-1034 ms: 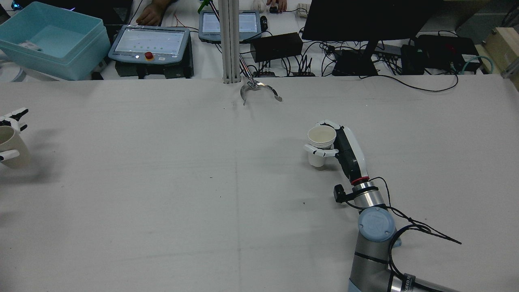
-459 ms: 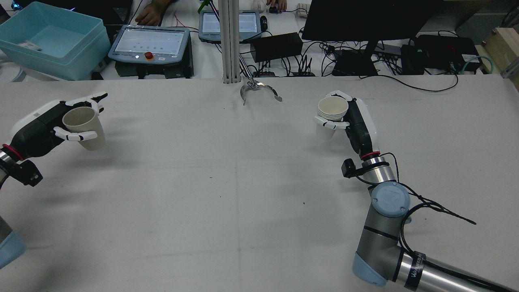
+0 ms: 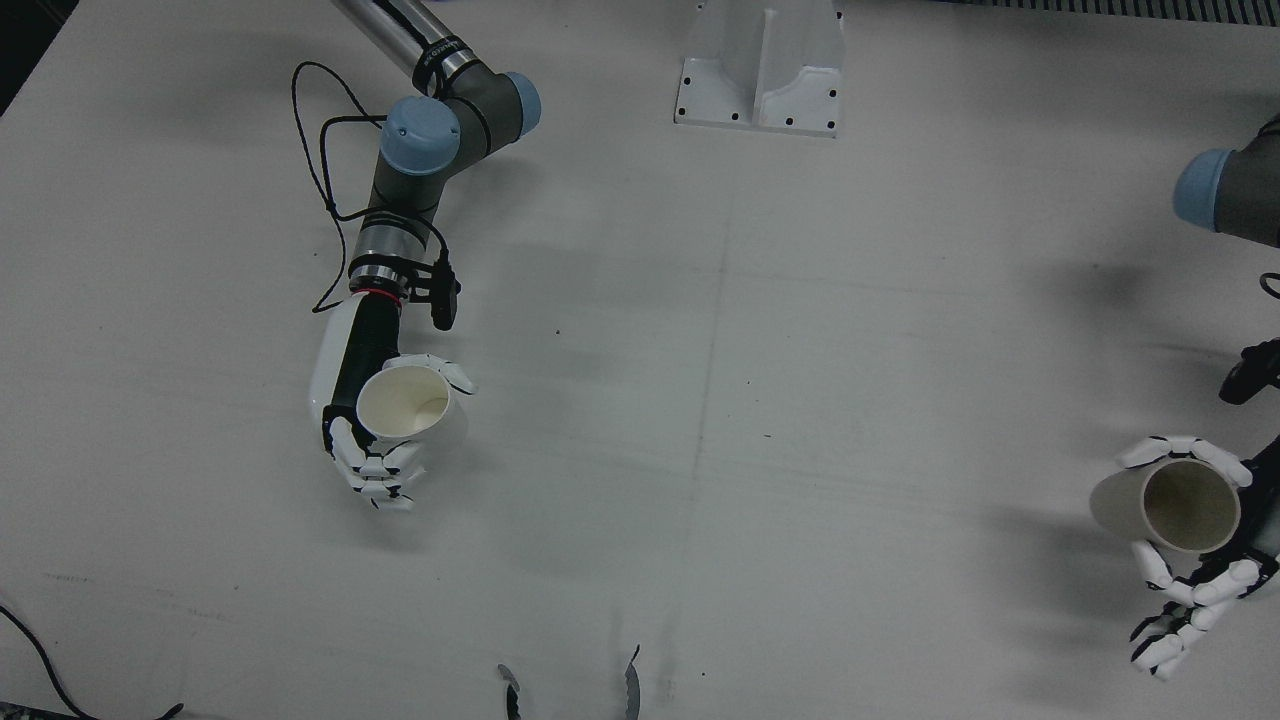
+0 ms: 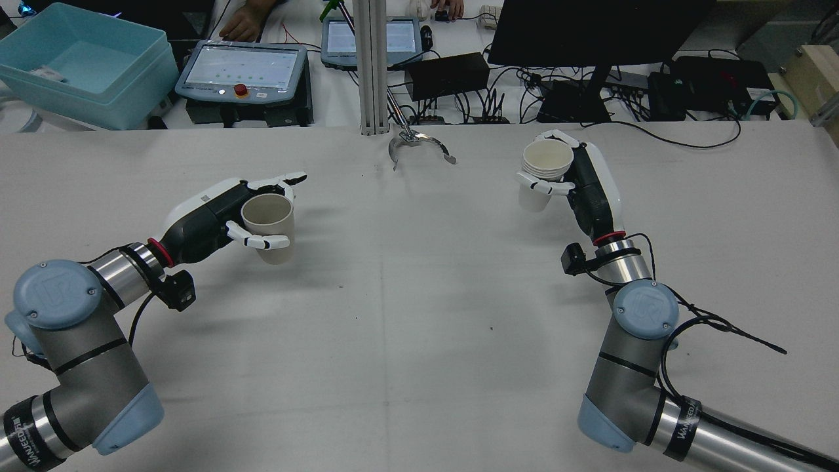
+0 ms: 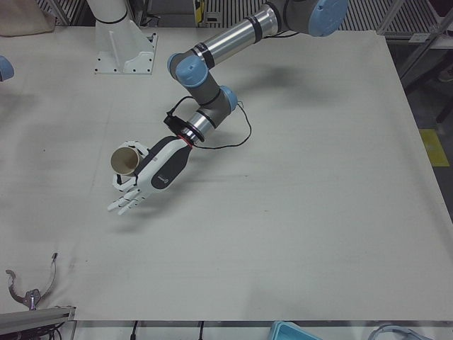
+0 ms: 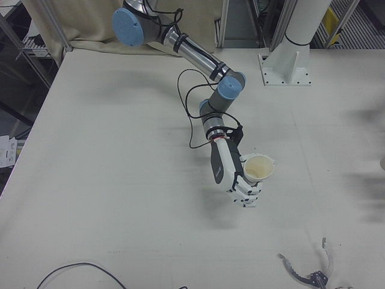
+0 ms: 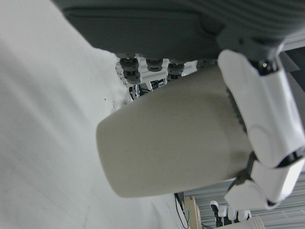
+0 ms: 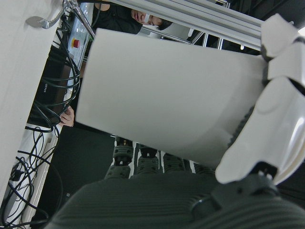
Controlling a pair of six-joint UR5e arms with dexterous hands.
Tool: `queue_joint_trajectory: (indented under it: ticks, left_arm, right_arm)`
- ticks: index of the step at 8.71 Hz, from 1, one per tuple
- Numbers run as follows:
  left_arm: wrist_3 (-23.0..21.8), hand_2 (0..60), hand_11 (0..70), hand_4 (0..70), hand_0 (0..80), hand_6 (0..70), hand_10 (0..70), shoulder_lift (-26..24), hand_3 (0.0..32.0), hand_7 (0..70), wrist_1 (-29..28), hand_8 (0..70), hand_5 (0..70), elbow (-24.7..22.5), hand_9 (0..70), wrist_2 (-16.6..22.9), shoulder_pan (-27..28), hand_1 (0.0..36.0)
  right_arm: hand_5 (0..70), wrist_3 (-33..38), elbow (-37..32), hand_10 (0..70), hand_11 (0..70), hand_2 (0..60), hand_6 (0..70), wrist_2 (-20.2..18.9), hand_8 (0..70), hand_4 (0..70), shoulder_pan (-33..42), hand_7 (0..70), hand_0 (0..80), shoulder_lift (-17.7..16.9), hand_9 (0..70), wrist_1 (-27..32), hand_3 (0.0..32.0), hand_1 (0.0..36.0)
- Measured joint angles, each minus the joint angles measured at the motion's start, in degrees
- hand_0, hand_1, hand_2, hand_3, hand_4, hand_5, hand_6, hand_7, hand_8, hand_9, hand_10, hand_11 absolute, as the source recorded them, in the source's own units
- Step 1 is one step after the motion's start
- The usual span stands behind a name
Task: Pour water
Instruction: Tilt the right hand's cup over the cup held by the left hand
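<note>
Rear view: the white table (image 4: 406, 314) is bare across the centre and lower frame, giving unobstructed passage between the two arms. The left hand (image 4: 216, 219) with its beige cup (image 4: 269, 219) occupies the middle left; the right hand (image 4: 583, 180) with its white cup stack (image 4: 544, 167) occupies the upper right. Obstacles along the upper centre edge: a metal clamp (image 4: 419, 147) lying on the table and an upright aluminium post (image 4: 371, 65) just behind it.

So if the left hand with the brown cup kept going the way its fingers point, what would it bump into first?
Probably nothing soon. The left hand points toward the table's far middle, where a metal clamp lies. The right hand is well off to the side. Depth is hard to judge.
</note>
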Motion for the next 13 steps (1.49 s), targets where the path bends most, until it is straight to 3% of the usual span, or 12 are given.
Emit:
queue_joint_trajectory:
  ticks: [2, 4, 5, 6, 9, 13]
  left_arm:
    - [2.9, 60.0, 11.3, 32.0, 44.7, 5.3, 6.2, -4.2, 0.0, 11.8, 2.1, 1.7, 70.0, -0.1, 4.6, 0.0, 3.3, 36.0]
    - [5.3, 60.0, 11.3, 31.4, 44.5, 5.3, 6.3, -6.2, 0.0, 11.6, 3.5, 1.8, 70.0, -0.5, 4.6, 0.0, 4.9, 36.0]
    - [5.7, 60.0, 11.4, 31.4, 44.7, 5.3, 6.3, -6.4, 0.0, 11.5, 3.6, 1.8, 70.0, -0.6, 4.6, 0.0, 5.1, 36.0]
    - [6.0, 60.0, 11.4, 31.8, 45.7, 5.6, 6.3, -6.6, 0.0, 12.0, 3.7, 1.9, 70.0, -0.6, 4.8, 0.0, 5.3, 36.0]
    - [6.6, 60.0, 11.7, 32.1, 46.1, 5.6, 6.4, -7.0, 0.0, 11.6, 3.9, 1.9, 70.0, -0.7, 4.7, 0.1, 6.0, 36.0]
    - [6.9, 60.0, 11.7, 31.8, 46.0, 5.5, 6.4, -7.1, 0.0, 11.3, 3.9, 1.8, 70.0, -0.8, 4.7, 0.3, 6.1, 36.0]
  right_arm:
    - [70.0, -0.1, 1.4, 22.0, 32.8, 22.8, 38.0, -0.1, 35.2, 14.7, 0.1, 61.2, 47.2, -0.2, 51.1, -1.2, 0.0, 12.7]
    - [70.0, -0.8, 3.3, 25.4, 38.0, 24.5, 42.4, -0.1, 37.7, 13.6, 0.2, 64.1, 48.2, 0.3, 53.5, -3.4, 0.0, 14.1]
    - [70.0, -3.6, 6.7, 26.0, 39.0, 30.6, 41.9, -0.5, 36.7, 13.1, 0.6, 64.0, 48.3, 0.7, 52.3, -6.3, 0.0, 16.0]
    - [70.0, -10.4, 12.2, 26.5, 39.9, 59.2, 41.0, -2.2, 35.9, 15.2, 1.4, 61.2, 47.0, 1.2, 51.1, -9.2, 0.0, 21.6]
    - [70.0, -34.4, 24.7, 27.5, 41.3, 60.0, 42.6, -9.6, 34.0, 17.6, 3.4, 62.9, 46.5, 4.5, 48.6, -12.4, 0.0, 27.3]
    - [70.0, -55.3, 26.0, 25.7, 39.1, 60.0, 41.2, -19.5, 31.4, 17.9, 3.2, 61.8, 48.1, 14.3, 45.6, -17.8, 0.0, 30.2]
